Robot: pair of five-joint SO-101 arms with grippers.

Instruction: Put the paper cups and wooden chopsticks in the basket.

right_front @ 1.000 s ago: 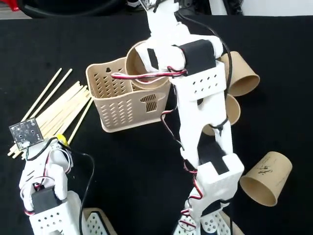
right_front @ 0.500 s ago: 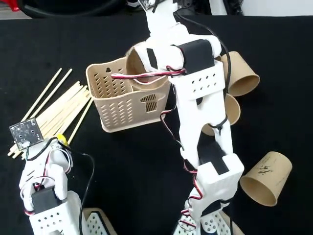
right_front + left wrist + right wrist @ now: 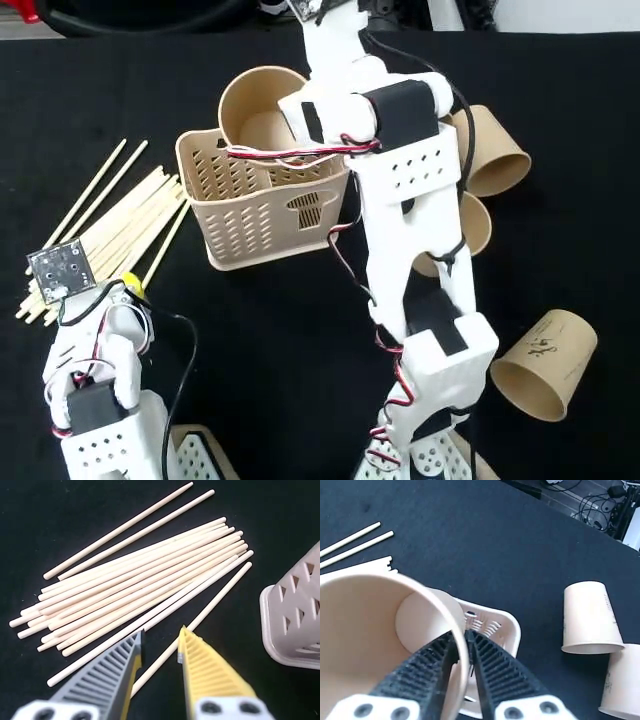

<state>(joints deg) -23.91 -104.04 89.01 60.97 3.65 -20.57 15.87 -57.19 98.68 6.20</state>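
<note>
One paper cup (image 3: 255,105) clamped in right gripper (image 3: 464,634), left gripper (image 3: 160,632) ajar over chopsticks (image 3: 135,585)

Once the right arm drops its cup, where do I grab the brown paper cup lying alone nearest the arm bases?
Pinch the rim wall of the lone brown paper cup, one finger inside the mouth, one outside. It lies on its side with the open mouth turned toward the arm bases, so probably come from that side. The right end effector holds its own paper cup that way.
</note>
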